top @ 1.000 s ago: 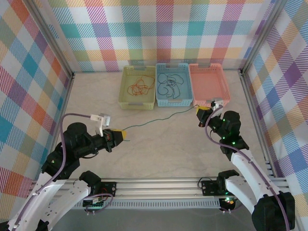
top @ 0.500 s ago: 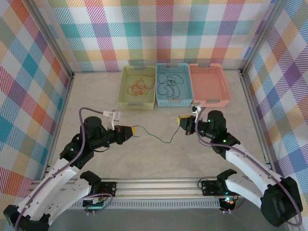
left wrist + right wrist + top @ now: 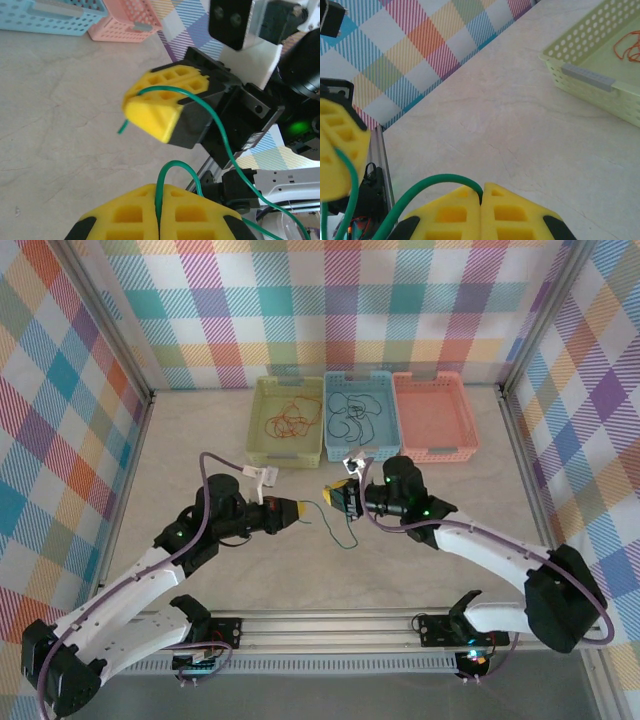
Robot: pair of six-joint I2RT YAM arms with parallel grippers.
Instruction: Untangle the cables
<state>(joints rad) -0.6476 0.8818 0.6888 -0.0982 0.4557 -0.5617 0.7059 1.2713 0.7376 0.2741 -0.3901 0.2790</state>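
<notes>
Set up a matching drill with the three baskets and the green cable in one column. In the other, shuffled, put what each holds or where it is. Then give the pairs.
Column one:
1. yellow basket
2. blue basket
3. pink basket
4. green cable

Column two:
A. gripped by the left tool and the right tool
B. holds orange-red cords
C. right end of the row
D. holds dark cords

Pairs: 1-B; 2-D; 3-C; 4-A
</notes>
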